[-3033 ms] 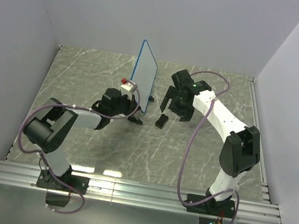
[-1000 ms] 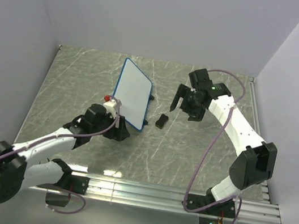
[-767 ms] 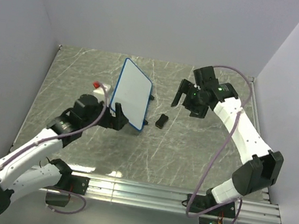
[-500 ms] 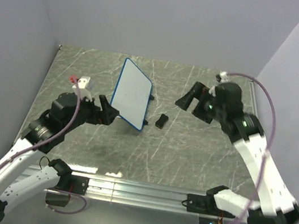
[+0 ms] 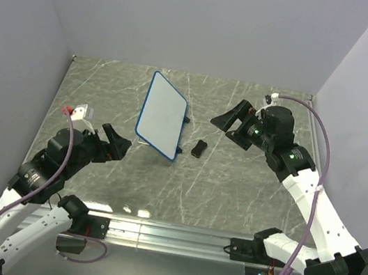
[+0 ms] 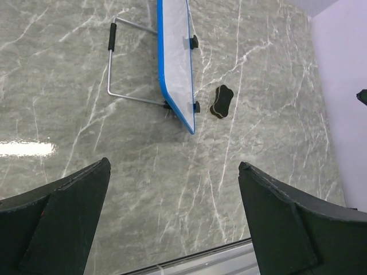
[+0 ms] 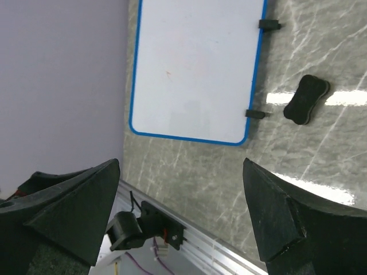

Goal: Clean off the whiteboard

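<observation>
The whiteboard (image 5: 163,114) stands tilted on its wire stand at the table's middle back, blue-framed. Its face (image 7: 195,69) looks white apart from a tiny faint speck. In the left wrist view the whiteboard (image 6: 175,69) shows almost edge-on. A small black eraser block (image 5: 200,149) lies on the table just right of it, also seen as the eraser (image 6: 219,101) and the eraser (image 7: 307,99). My left gripper (image 5: 114,141) hangs open, well left and nearer than the board; between its jaws (image 6: 173,166) is only table. My right gripper (image 5: 228,117) is open, raised right of the board, empty (image 7: 181,163).
The marble table (image 5: 232,188) ends at an aluminium rail (image 5: 168,234) along the near edge. Grey walls close in on the left, back and right. The stand's wire leg (image 6: 112,63) sticks out behind the board. An arm base mount (image 7: 143,229) sits on the rail.
My left gripper let go of the board, opened and drew back to the near left. My right arm rose. The board stands on its own.
</observation>
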You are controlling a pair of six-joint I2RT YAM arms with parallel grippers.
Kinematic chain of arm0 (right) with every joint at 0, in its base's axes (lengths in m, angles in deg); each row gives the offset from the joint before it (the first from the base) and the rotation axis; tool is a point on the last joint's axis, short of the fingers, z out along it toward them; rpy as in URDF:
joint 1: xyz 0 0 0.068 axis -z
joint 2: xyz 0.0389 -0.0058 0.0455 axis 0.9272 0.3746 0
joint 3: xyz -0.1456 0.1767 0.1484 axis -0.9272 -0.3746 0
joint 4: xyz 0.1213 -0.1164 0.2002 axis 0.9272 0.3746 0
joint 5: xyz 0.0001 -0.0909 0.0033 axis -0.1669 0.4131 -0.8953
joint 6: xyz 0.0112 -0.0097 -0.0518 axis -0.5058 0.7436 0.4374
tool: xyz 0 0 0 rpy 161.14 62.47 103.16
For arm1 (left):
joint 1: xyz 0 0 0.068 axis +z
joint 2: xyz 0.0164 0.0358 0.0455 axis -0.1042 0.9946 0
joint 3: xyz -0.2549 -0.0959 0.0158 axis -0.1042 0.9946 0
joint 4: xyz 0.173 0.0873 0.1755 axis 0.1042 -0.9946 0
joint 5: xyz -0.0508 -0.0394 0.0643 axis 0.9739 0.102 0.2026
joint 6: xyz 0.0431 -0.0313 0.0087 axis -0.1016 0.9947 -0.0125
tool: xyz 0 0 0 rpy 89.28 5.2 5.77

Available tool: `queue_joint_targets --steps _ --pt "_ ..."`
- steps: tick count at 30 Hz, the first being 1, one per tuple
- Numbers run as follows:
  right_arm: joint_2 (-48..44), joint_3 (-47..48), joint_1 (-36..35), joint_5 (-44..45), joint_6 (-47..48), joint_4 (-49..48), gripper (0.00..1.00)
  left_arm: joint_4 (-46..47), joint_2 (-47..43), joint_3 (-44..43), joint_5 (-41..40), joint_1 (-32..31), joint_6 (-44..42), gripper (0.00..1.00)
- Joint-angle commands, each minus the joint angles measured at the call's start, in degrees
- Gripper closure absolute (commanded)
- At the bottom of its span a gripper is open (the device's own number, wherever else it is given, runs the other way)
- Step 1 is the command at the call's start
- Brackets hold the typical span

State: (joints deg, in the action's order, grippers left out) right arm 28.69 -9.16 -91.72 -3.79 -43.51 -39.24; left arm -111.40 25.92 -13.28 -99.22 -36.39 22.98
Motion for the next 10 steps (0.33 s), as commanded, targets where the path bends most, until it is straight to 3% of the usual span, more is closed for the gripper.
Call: queue_joint_targets --steps 1,5,7,10 --pt "-2.9 -0.8 0.3 -2.6 -0.9 -6.4 0.06 0.1 -1.1 -0.3 -0.9 -0.2 1.3 0.01" --pt "-5.1 -2.9 0.3 -1.4 -0.9 -7.6 0.06 -0.4 -2.1 0.0 -0.6 -0.1 1.8 0.01" --pt "-4.8 -3.6 0.3 -5.7 0.0 -8.8 0.15 -0.5 -2.5 0.4 -0.1 -0.1 2.0 0.01" --pt "-4.5 -2.8 0.4 -3.7 1.1 -6.0 0.07 -0.6 -2.8 0.4 0.6 -0.2 1.9 0.0"
